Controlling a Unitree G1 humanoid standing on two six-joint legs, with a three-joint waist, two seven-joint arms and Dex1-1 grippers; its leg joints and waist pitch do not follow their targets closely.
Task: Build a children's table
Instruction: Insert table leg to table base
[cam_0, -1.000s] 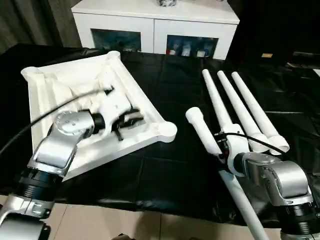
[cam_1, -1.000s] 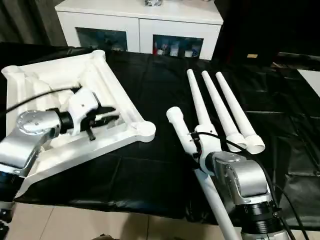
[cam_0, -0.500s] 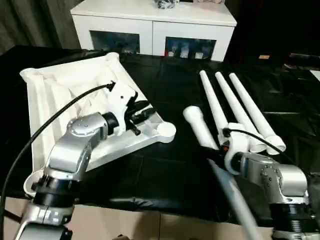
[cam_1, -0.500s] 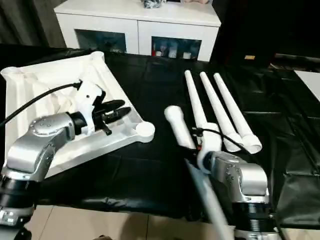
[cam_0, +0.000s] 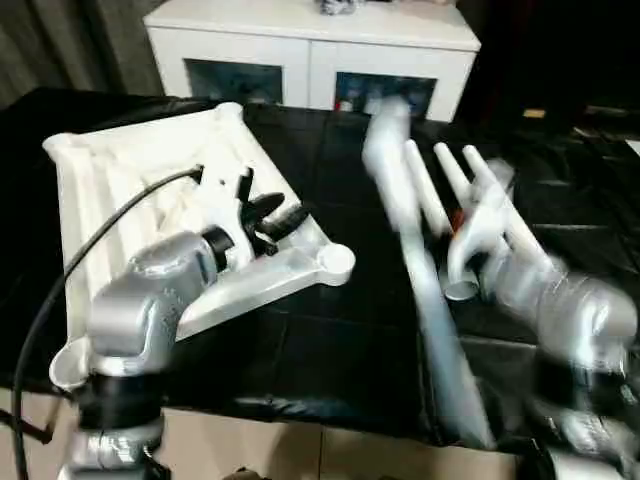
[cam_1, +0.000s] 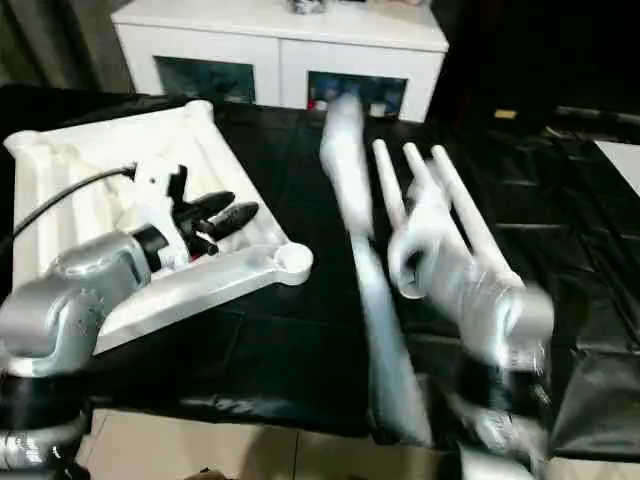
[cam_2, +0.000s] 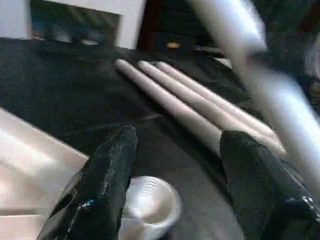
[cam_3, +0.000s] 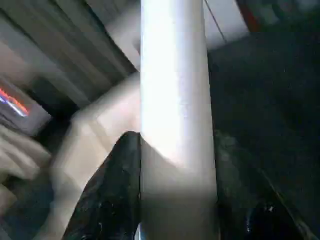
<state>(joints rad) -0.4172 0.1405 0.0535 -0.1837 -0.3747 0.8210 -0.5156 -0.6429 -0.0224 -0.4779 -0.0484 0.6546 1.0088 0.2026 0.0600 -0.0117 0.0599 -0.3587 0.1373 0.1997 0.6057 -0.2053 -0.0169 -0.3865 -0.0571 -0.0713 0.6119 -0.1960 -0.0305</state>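
Note:
The white table top (cam_0: 120, 190) lies ribbed side up on the left of the black cloth. Its near right corner socket (cam_0: 336, 262) faces up. My left gripper (cam_0: 281, 211) hovers open just over the top's right rim, its fingers (cam_2: 107, 170) pointing at that socket (cam_2: 150, 205). Three white legs (cam_0: 445, 180) lie side by side on the cloth at the right. A further leg (cam_0: 415, 270) is raised off the cloth and blurred by motion. My right gripper (cam_3: 172, 147) is shut on this leg (cam_3: 175, 90).
A white cabinet with glass doors (cam_0: 310, 55) stands behind the work surface. The black cloth (cam_0: 330, 340) runs to the front edge, with pale floor (cam_0: 300, 450) below. My left arm's black cable (cam_0: 90, 250) arcs over the table top.
My right arm has swung the held leg up off the cloth, its thick end now high toward the cabinet. My left gripper has opened wider and moved toward the near right corner socket.

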